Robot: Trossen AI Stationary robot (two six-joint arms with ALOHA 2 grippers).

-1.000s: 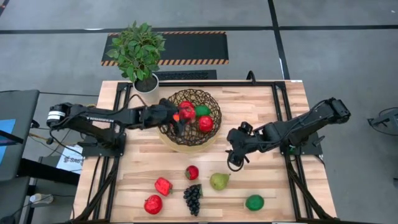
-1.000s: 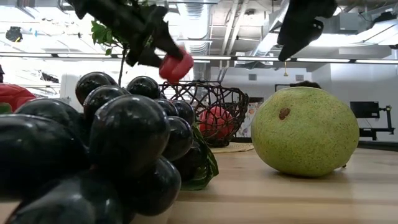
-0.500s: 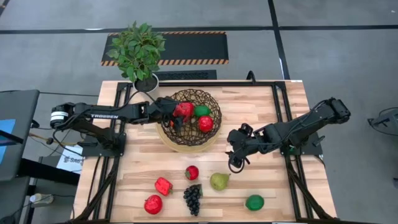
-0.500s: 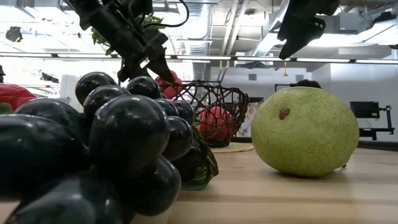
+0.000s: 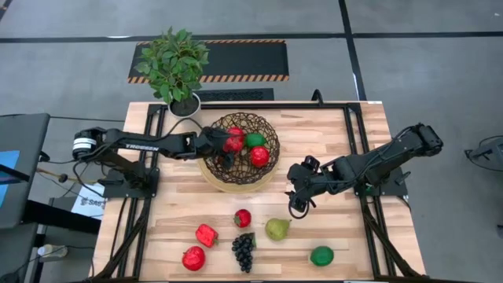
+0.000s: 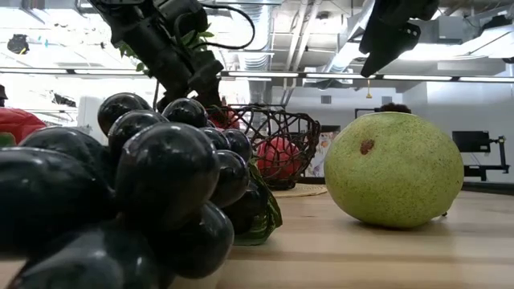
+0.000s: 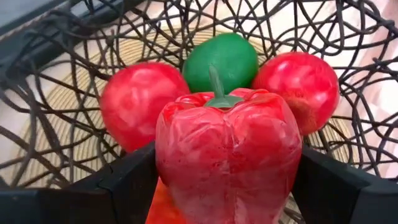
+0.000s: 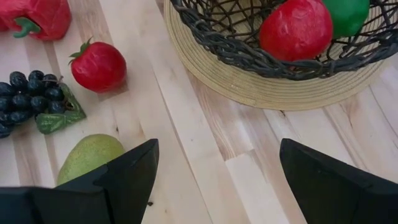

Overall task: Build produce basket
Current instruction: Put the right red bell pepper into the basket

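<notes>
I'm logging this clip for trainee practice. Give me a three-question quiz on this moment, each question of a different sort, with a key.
1. True or false: the left gripper holds a red pepper over the basket.
2. Which piece lies on the table nearest the right gripper?
A. pear
B. lime
C. grape bunch
3. Fill in: apart from the held pepper, the basket holds two red pieces and one ____ piece.

Key: 1 true; 2 A; 3 green.
</notes>
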